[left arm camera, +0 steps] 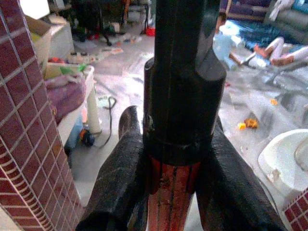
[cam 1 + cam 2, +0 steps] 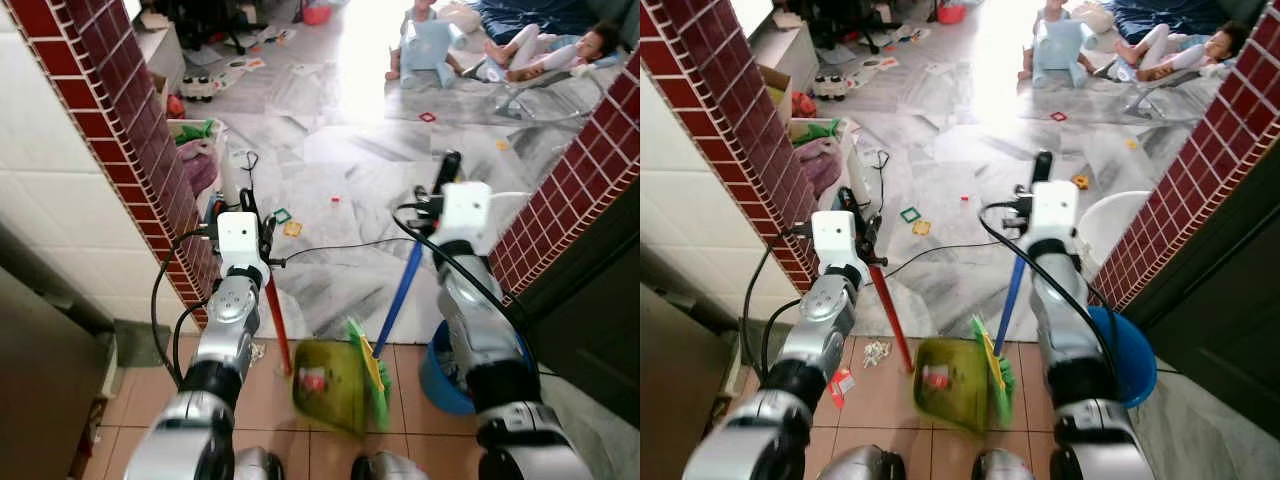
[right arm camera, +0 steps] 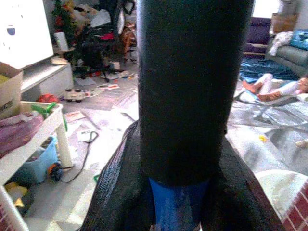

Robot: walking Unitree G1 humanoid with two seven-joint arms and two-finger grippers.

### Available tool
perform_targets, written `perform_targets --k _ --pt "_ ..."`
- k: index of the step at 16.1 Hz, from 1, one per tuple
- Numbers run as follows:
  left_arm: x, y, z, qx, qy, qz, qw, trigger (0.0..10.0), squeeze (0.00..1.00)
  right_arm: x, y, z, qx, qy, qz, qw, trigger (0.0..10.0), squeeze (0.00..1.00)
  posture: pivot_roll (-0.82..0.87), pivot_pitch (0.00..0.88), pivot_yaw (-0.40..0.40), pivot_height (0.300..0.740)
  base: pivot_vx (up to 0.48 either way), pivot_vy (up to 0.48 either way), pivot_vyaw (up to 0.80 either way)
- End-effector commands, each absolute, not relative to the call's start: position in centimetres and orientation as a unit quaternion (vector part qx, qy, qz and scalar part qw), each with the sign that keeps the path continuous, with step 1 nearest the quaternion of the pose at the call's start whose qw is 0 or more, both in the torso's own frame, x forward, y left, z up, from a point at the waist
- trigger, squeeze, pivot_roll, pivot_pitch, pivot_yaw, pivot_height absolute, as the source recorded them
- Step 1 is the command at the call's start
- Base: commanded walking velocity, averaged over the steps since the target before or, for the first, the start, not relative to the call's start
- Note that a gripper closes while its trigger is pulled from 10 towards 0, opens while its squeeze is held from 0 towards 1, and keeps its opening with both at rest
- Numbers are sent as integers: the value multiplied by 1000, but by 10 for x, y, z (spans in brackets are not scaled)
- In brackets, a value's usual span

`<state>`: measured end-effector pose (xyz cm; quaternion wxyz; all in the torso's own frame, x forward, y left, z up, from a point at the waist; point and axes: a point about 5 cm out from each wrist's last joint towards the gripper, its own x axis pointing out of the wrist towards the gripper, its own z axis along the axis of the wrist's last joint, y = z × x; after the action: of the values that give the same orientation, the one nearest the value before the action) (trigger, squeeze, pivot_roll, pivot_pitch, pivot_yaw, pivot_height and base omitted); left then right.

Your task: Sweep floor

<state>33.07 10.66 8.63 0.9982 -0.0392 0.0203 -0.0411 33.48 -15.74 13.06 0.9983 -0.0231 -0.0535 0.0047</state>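
The left gripper (image 1: pixel 168 192) is clamped on the red handle (image 2: pixel 277 325) of the dustpan (image 2: pixel 330 385). In the left wrist view both black fingers (image 1: pixel 118 183) press the red shaft from either side, just below its black grip (image 1: pixel 180 82). In the left eye view this gripper sits left of centre, and the red handle runs from it down and slightly to the right to the yellow-green dustpan at the lower middle of the frame. The pan rests on the tan tiled floor (image 2: pixel 280 420) with a small red-and-white scrap inside; it looks blurred.

The right gripper (image 3: pixel 175 202) is closed on the blue handle (image 2: pixel 400 295) of the broom (image 2: pixel 368 365). In the right wrist view its fingers (image 3: pixel 120 192) hug the blue shaft under a black end grip (image 3: pixel 192 82). In the left eye view this gripper sits right of centre, and the blue handle slants down and to the left, ending at the green broom head, which lies just beside the right edge of the dustpan, apparently touching it. So the two handles lean toward each other at the bottom.

A blue bucket (image 2: pixel 440 380) stands on the floor just right of the broom head, partly behind the right arm. Red brick-tiled walls (image 2: pixel 130 130) frame both sides. Beyond, a marble floor (image 2: pixel 330 150) is strewn with toys and papers, and two people (image 2: pixel 545 45) sit or lie at the upper right.
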Motion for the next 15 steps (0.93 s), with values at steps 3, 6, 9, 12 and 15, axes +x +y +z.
perform_targets --k 3,6,9,12,15 --pt "314 111 107 -40 -16 -44 998 10000 0 323 -173 135 -23 -69 -37 997 10000 0 -97 0 10 740 0 0 0" --pt "299 111 114 -43 -15 -61 997 10000 0 315 -179 129 -19 -57 -66 996 10000 0 -112 0 36 740 0 0 0" --pt "291 120 121 -56 -4 -57 997 10000 0 311 -182 129 -25 -49 -60 997 10000 0 -107 0 23 740 0 0 -533" --pt "286 118 122 -63 11 -49 997 10000 0 312 -184 127 -26 -40 -57 997 10000 0 -98 0 10 740 0 0 -800" --pt "283 116 123 -74 16 -58 995 10000 0 312 -180 126 -24 -34 -50 998 10000 0 -100 0 7 740 0 0 -671"
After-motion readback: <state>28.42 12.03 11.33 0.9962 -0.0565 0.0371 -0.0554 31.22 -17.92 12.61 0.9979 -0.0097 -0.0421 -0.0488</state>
